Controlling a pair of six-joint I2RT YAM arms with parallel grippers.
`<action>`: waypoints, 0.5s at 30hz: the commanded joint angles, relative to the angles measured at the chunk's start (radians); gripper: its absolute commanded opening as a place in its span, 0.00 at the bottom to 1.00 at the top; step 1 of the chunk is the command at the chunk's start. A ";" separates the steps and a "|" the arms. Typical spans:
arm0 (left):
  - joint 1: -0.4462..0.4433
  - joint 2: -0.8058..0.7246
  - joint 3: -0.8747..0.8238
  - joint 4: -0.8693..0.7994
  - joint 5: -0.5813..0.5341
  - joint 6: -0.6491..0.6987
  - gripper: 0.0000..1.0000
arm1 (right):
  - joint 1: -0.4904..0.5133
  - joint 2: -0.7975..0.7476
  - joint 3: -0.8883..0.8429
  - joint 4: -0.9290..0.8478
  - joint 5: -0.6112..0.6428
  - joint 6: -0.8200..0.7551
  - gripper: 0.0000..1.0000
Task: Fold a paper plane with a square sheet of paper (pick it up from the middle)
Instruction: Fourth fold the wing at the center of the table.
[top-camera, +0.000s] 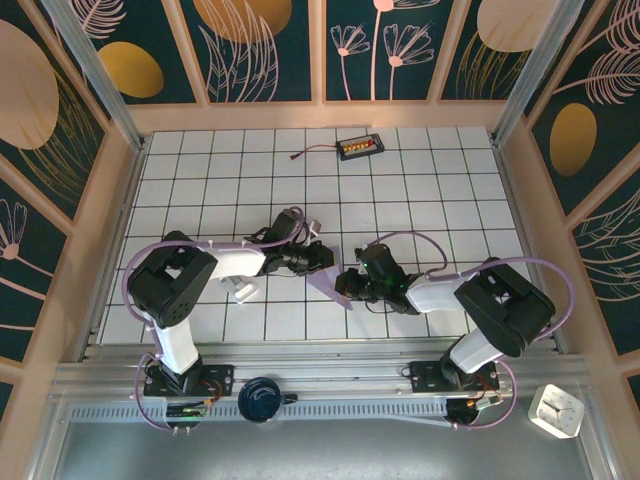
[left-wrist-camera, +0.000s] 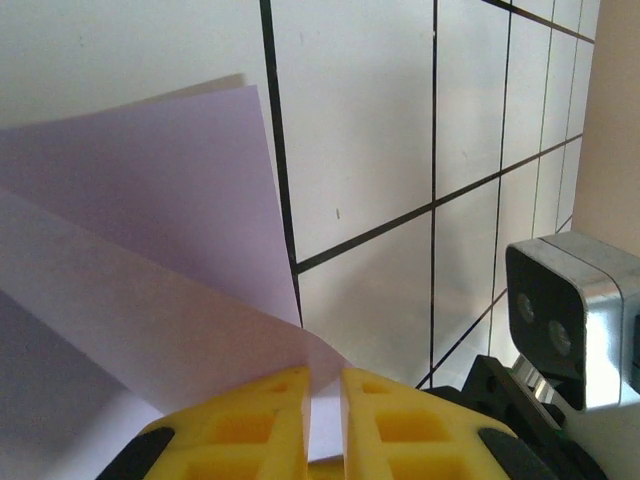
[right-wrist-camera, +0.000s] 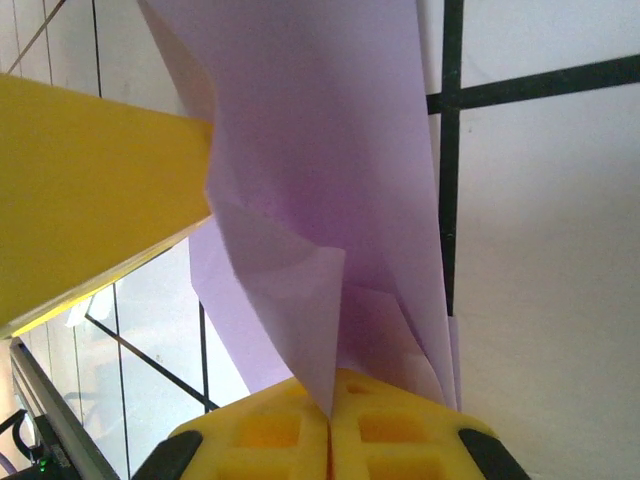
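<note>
- My left claw (left-wrist-camera: 325, 388) is closed down to a thin slit. It has a small corner of the sheet of paper (left-wrist-camera: 150, 260) pinched between its yellow fingers.
- My right claw (right-wrist-camera: 328, 418) is pressed fully together on another folded edge of the same sheet, where several layers bunch up.
- The sheet hangs between the two claws and appears to be held up off the tiled counter (top-camera: 420, 200), near its middle. It is partly folded and bowed, not yet a dart.
- My main worry is how close together the claws sit. If I pull them apart, or twist one without the other, the thin paper could tear at a pinch point.
- The left hold is only on a tip, so I judge that a slight tug would free it and let the fold spring open.
- The layers in the right claw look uneven. Pressing a crease from here would likely set it crooked.
- Both wrist cameras sit so close to the paper that I cannot tell how the edges line up.
</note>
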 joint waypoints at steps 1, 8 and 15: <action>0.003 0.027 0.020 0.016 -0.002 0.004 0.15 | -0.007 0.010 -0.015 0.009 -0.002 0.007 0.09; 0.015 0.036 0.013 0.012 -0.018 0.014 0.15 | -0.006 0.004 -0.019 0.007 -0.001 0.003 0.11; 0.035 0.034 -0.009 0.011 -0.036 0.029 0.14 | -0.003 -0.004 -0.027 0.010 0.004 0.006 0.13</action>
